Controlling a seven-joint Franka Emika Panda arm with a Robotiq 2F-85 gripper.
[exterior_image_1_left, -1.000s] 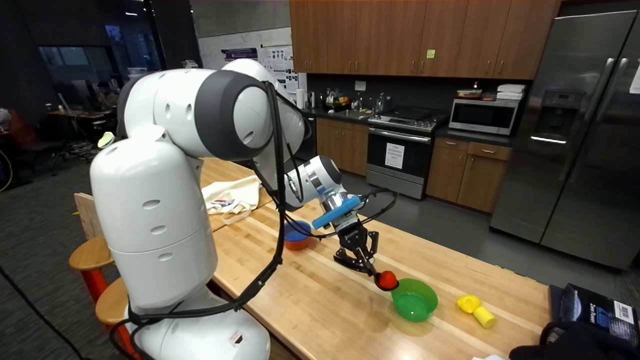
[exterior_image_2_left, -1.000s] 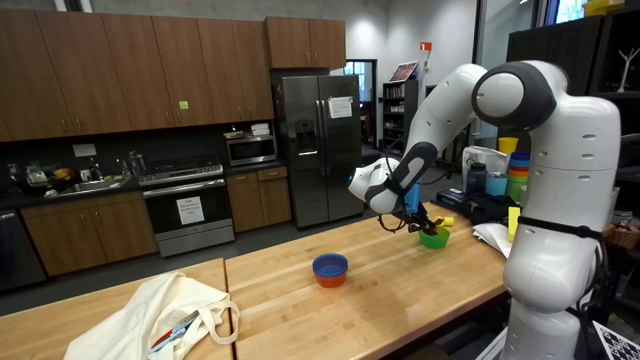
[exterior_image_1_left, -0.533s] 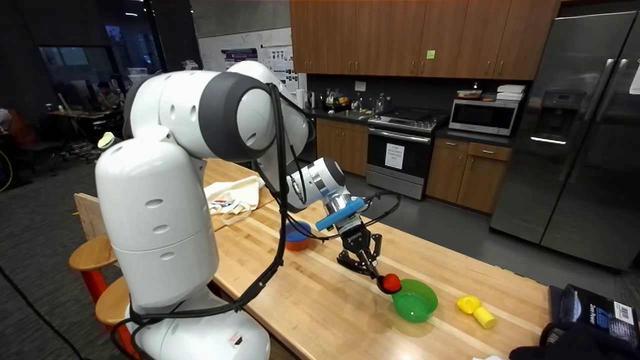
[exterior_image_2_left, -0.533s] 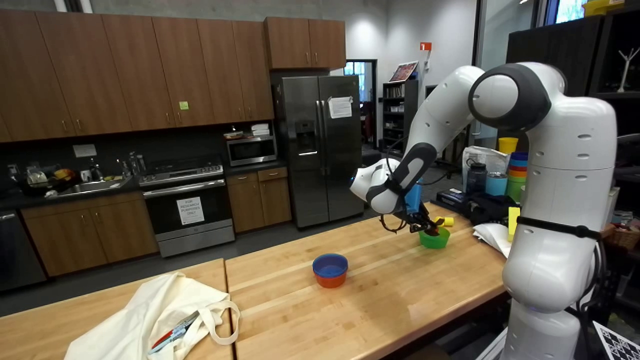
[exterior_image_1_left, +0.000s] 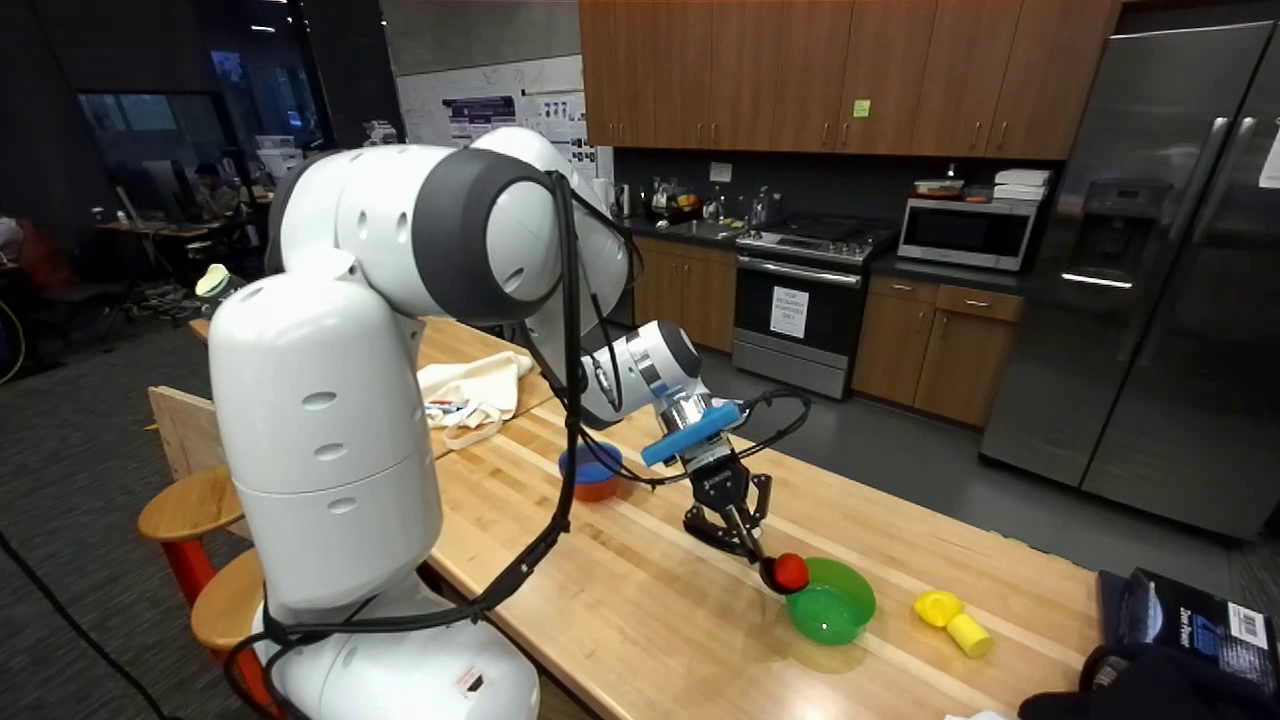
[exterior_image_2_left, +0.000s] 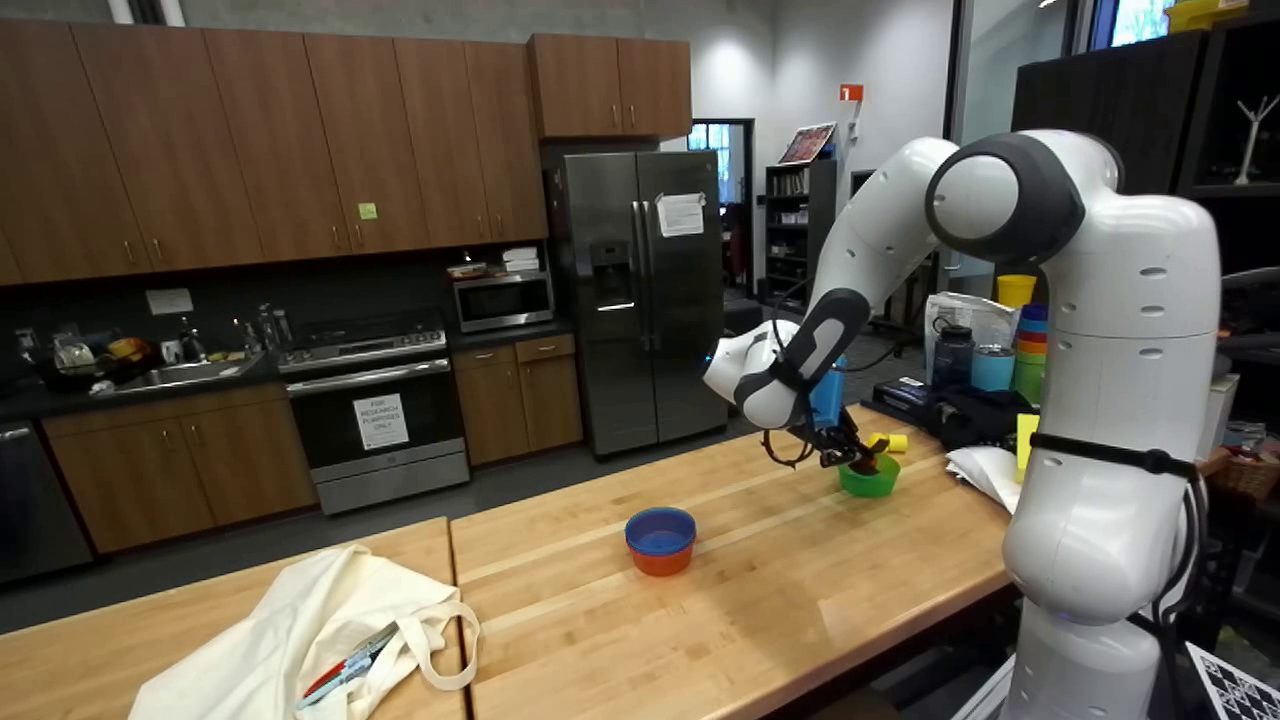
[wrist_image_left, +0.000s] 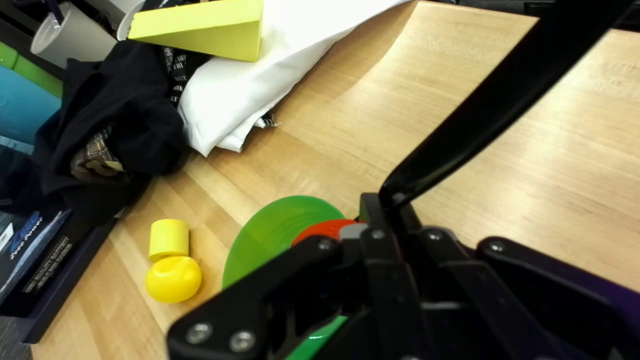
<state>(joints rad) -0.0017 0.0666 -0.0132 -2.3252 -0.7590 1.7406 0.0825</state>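
Observation:
My gripper is shut on the handle of a black spoon, which slants up and to the right in the wrist view. A red ball rests in the spoon's tilted bowl end, at the near rim of a green bowl. Whether spoon and rim touch, I cannot tell. In the wrist view the fingers partly cover the red ball, seen against the green bowl. Beside the bowl lie a round yellow piece and a yellow cylinder.
A blue bowl sits on an orange-red bowl farther along the wooden table. A cream tote bag lies at the far end. Black cloth, white material and a yellow block crowd the other end.
In an exterior view the gripper, spoon and red ball have shifted a little right and down, so the ball now overlaps the green bowl's rim more. The grip is unchanged.

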